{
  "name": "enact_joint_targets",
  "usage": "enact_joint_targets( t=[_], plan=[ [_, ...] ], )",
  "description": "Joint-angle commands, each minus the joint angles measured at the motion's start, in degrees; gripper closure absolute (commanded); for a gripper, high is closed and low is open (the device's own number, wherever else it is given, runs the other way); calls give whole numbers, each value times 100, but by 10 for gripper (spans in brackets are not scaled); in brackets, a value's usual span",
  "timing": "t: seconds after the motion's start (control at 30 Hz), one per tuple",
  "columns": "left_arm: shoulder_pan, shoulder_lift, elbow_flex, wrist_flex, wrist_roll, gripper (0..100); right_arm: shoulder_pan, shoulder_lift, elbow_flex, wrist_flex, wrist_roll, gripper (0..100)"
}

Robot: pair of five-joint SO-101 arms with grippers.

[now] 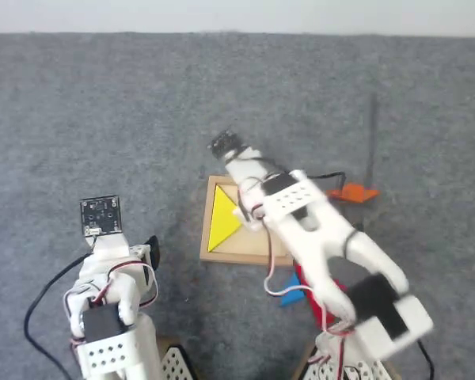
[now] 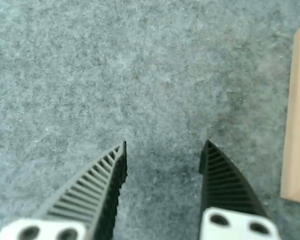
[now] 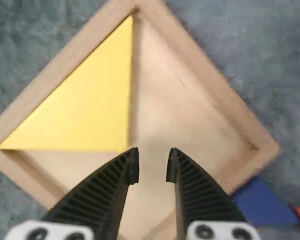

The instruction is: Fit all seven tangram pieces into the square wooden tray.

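Right wrist view: I see tray [image 3: 210, 80] holding a yellow triangle [image 3: 90, 105]; right gripper [image 3: 151, 165] above it, fingers slightly apart, empty. Left gripper [image 2: 166, 145] fingers wide apart over carpet [image 2: 90, 60].

Tray [image 1: 233, 256] mid desk [image 1: 103, 103]; large triangle [image 1: 220, 218] in its left half; right pincer [image 3: 151, 165] over tray; left pincer [image 2: 162, 150] over desk left of tray; loose piece [image 1: 353, 192] right of tray; small triangle [image 1: 291, 294] toward near edge

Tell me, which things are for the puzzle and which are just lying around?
For the puzzle:
wooden tray
yellow triangle inside it
blue piece
red piece
orange piece

Just lying around:
grey mat
black cable
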Motion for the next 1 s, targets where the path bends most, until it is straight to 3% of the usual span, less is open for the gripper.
enact_joint_targets(
  t=[0.0,0.2,0.37,0.6,0.8,0.97],
  plan=[
    [-26,-105,-57,26,-35,766,734,-1464,-132,470,70,894],
    [-26,-105,-57,26,-35,766,2290,-1982,-167,1130,105,888],
    [-26,-105,-57,26,-35,766,2923,-1402,-132,1657,1257,815],
    [-26,-105,-57,26,-35,766,2545,-1684,246,3415,2875,772],
    [-26,-105,-57,26,-35,766,2114,-3433,1996,3591,3305,769],
    [-26,-105,-57,26,-35,766,1543,-3925,2488,3899,3684,768]
  ],
)
